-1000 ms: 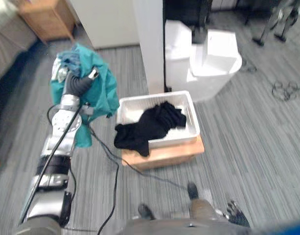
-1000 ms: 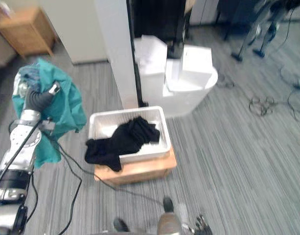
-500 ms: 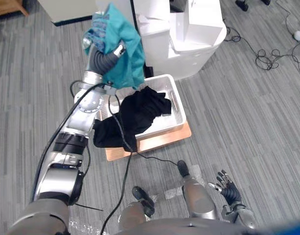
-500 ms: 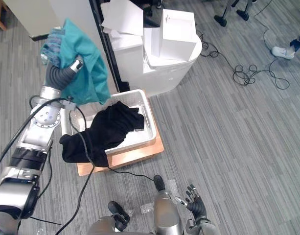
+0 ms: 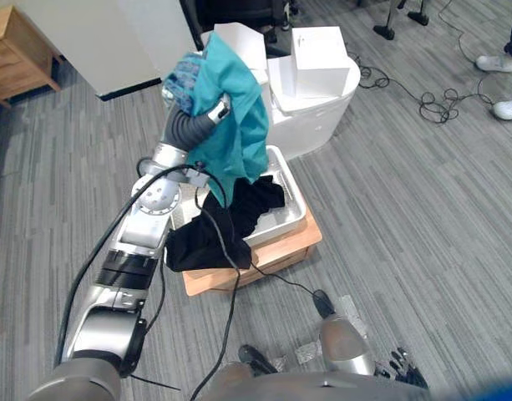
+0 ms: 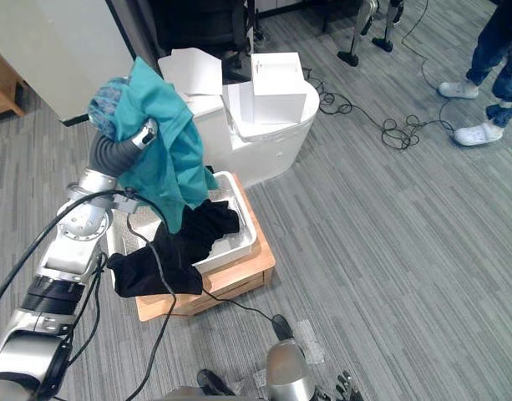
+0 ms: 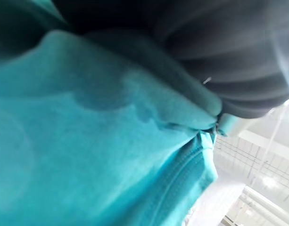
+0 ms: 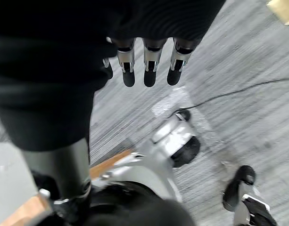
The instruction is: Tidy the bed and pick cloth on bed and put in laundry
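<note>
Teal cloth (image 5: 235,125): draped over the raised left hand (image 5: 191,127), hanging above the far left of the white basket (image 5: 296,200), lower edge at the black garment (image 5: 214,234). A second ago it hung left of the basket.
Left hand: buried in the cloth; closed, holding it.
Black garment: in the basket, spilling over its near left rim.
Basket: on a wooden crate (image 5: 281,251).
Right hand (image 8: 149,56): low, near right, fingers straight, empty.

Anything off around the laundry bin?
Black garment hangs half out of the white bin, draped over its rim and down the wooden stand. Teal cloth is bunched over the left hand, above the bin, not yet in.
</note>
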Tool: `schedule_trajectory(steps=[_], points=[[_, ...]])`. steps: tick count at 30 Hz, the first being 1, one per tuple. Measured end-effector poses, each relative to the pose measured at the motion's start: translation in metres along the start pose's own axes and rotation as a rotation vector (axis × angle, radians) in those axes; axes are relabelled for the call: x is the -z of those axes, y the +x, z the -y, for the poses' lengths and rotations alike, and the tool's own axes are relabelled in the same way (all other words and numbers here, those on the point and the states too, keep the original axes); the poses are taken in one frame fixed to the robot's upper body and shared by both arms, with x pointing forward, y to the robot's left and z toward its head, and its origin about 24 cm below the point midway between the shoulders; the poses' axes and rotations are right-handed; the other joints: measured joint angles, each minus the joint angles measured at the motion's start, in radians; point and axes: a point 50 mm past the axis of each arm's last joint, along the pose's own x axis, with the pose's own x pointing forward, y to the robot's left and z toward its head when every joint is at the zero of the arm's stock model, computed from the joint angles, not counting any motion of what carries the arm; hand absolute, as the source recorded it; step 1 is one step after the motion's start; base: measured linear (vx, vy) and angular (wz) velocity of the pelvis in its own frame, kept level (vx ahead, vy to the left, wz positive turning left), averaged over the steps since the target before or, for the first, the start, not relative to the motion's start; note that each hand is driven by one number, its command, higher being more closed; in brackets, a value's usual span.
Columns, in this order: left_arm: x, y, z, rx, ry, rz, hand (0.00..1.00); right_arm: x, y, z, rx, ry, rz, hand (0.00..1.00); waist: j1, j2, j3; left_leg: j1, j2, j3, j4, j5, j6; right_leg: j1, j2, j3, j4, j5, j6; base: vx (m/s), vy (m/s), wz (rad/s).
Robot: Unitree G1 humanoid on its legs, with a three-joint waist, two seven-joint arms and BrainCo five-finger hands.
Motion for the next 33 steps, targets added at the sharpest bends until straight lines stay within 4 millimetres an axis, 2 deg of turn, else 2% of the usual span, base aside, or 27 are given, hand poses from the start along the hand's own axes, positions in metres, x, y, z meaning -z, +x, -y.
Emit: schedule_trajectory(steps=[6,10,13,14,22,25,30,33], points=[[0.009,-0.003,0.005,-0.023,-0.062,-0.075,1.00,-0.007,0.005,-0.006,-0.027,-0.010,0.028,0.00,-0.002,-0.019,-0.006,-0.110,0.010,-0.011,0.056,-0.014,0.013,-0.083,-0.007,-0.001,-0.007,0.028,0.010,0.00,0.000,0.00],[0.023,-0.006,0.017,0.021,-0.070,-0.149,1.00,-0.023,0.013,-0.019,-0.079,-0.004,0.078,0.00,-0.001,-0.039,0.001,-0.172,0.032,-0.029,0.098,-0.023,0.016,-0.119,0.001,-0.006,-0.009,0.047,0.007,-0.03,-0.038,0.03],[0.022,-0.006,0.028,0.049,-0.119,-0.151,1.00,-0.038,0.017,-0.025,-0.107,-0.005,0.124,0.00,0.013,-0.048,0.014,-0.220,0.055,-0.034,0.142,-0.039,0.019,-0.152,0.004,-0.006,-0.001,0.049,0.008,-0.05,-0.049,-0.02],[0.022,-0.006,0.035,0.048,-0.152,-0.153,1.00,-0.040,0.017,-0.027,-0.117,-0.009,0.117,0.00,0.024,-0.049,0.021,-0.242,0.068,-0.036,0.165,-0.050,0.020,-0.171,0.006,-0.006,0.009,0.049,0.008,-0.05,-0.043,-0.03],[0.019,-0.009,0.061,0.054,-0.275,-0.164,1.00,-0.053,0.019,-0.031,-0.126,-0.045,0.140,0.00,0.055,-0.047,0.085,-0.279,0.092,-0.037,0.216,-0.067,0.024,-0.206,0.016,-0.006,0.044,0.045,0.000,-0.01,-0.019,-0.03],[0.027,-0.016,0.074,0.035,-0.308,-0.230,1.00,-0.059,0.019,-0.033,-0.142,-0.073,0.151,0.00,0.071,-0.047,0.099,-0.279,0.094,-0.028,0.215,-0.066,0.025,-0.220,0.019,-0.008,0.064,0.038,-0.011,0.00,-0.017,-0.02],[0.049,-0.024,0.074,-0.070,-0.233,-0.384,1.00,-0.071,0.019,-0.032,-0.145,-0.100,0.183,0.00,0.079,-0.052,0.132,-0.316,0.090,-0.024,0.210,-0.055,0.031,-0.271,0.016,-0.015,0.090,0.034,-0.015,-0.01,-0.037,0.01],[0.060,-0.017,0.062,-0.152,-0.176,-0.443,1.00,-0.077,0.020,-0.034,-0.155,-0.101,0.200,0.00,0.082,-0.057,0.169,-0.328,0.092,-0.028,0.208,-0.048,0.031,-0.279,0.016,-0.025,0.094,0.034,-0.015,-0.01,-0.048,0.07]])
